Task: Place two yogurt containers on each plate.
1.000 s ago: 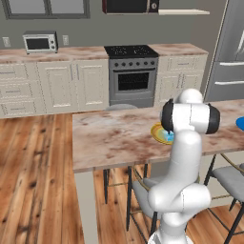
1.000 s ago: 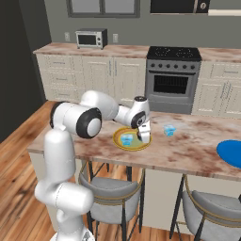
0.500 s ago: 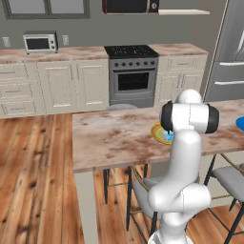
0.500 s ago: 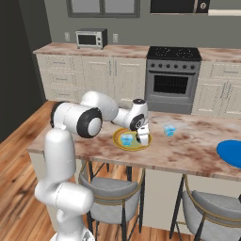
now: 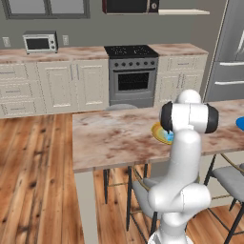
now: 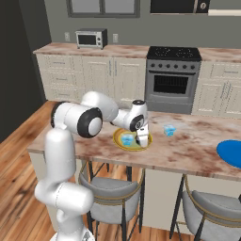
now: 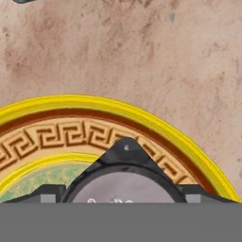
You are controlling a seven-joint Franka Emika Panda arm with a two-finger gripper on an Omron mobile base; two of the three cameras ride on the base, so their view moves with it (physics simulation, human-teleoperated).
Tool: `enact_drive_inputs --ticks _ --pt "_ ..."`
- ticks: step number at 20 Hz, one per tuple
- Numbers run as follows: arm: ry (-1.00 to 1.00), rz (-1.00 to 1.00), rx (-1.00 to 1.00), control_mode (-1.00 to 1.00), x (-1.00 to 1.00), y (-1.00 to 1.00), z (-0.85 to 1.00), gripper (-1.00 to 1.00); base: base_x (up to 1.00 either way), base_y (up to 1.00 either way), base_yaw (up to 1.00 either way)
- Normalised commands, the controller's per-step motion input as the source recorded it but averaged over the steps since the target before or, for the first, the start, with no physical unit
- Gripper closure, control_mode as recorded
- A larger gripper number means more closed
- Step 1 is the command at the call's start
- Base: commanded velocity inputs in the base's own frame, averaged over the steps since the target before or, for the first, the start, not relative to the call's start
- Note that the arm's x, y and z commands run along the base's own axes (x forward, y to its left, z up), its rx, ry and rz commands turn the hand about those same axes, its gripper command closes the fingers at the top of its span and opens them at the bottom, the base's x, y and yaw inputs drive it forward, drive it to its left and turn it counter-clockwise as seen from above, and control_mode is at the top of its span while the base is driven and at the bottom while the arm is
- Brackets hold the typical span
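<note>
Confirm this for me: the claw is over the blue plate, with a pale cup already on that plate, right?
Not quite. The claw is over the yellow plate, as the right base view shows. The pale cup sits on that yellow plate; the blue plate lies far off.

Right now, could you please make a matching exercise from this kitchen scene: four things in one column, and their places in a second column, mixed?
Things:
1. yellow-rimmed plate
2. blue plate
3. pale-blue cup standing alone
4. microwave

Places:
A. on the back counter, by the wall
B. on bare counter between the two plates
C. under the gripper
D. at the far right end of the island

Pairs: 1-C, 2-D, 3-B, 4-A
</note>
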Motion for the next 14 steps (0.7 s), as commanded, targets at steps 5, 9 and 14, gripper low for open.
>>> enact_drive_inputs --ticks 5,9,14 --pt "0.19 0.0 0.0 -1.0 0.0 0.05 0.02 -1.0 0.0 0.0 0.0" --pt "0.07 0.0 0.0 -1.0 -0.08 0.01 0.33 -1.0 0.0 0.0 0.0" --pt "0.0 0.0 0.01 -1.0 -0.23 0.0 0.57 -1.0 0.0 0.0 0.0"
